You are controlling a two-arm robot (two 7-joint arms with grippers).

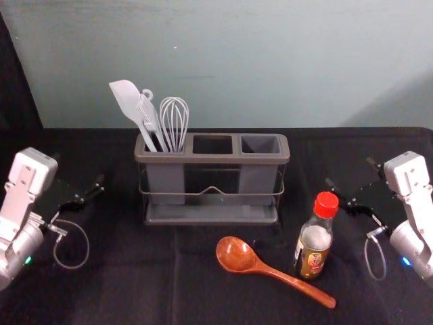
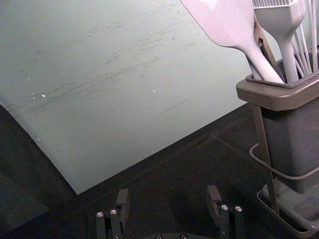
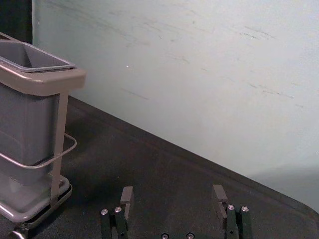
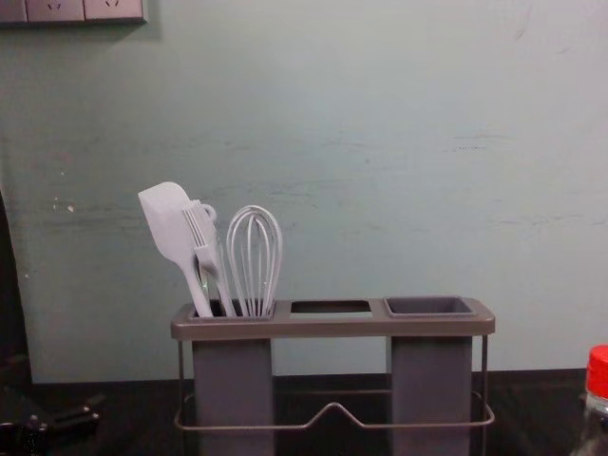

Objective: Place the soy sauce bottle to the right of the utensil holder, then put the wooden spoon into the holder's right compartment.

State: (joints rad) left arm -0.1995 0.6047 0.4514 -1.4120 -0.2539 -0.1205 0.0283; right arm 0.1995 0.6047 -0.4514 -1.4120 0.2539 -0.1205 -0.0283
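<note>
A glossy reddish-brown spoon [image 1: 236,255] is lying in front of the utensil holder [image 1: 212,160], a red-capped, clear-necked bottle [image 1: 315,238] is standing off the holder's front right, and the left gripper [image 1: 79,170] and right gripper [image 1: 350,173] are hovering open on the holder's respective sides.

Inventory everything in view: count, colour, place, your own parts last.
utensil holder: 1, grey, table's middle
spatula, brush, whisk: 1 each, pale, holder's left compartment
other utensils: count unclear, partly hidden, same compartment
soy sauce bottle: 1, brown, red cap, front right of holder
wooden spoon: 1, reddish, beside bottle
cloth: 1, black, underneath
wall: 1, greenish, behind
wall panel: 1, pinkish, upper left
arms: 2, white, either side
left tool: 1, black, left of holder
right tool: 1, black, right of holder
</note>
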